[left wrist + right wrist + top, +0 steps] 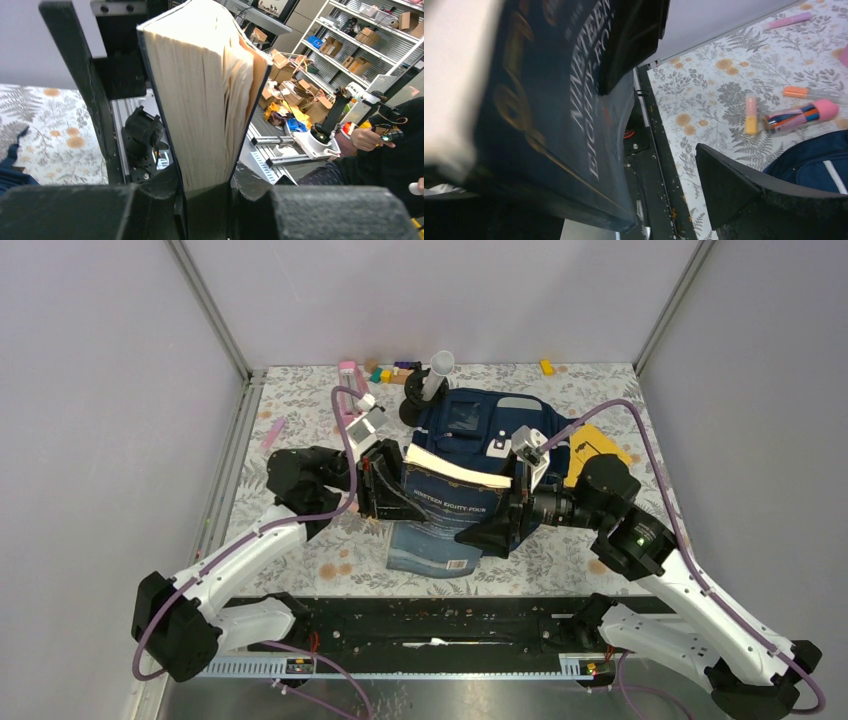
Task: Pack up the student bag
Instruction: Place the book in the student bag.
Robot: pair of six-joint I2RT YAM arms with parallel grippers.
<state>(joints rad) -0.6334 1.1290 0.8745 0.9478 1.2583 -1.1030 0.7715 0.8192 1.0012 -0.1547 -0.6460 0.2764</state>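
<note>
Left gripper (385, 490) clamps book (450, 505); student bag (470, 420) lies just beyond its jaws.

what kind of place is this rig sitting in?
Probably a robotics lab or workshop: grey panel walls box in the table, and the left wrist view shows shelves of cardboard boxes and another small robot arm.

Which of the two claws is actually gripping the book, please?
The left claw: it is clamped on the book's edge, whereas the right claw stands wide open beside the cover.
</note>
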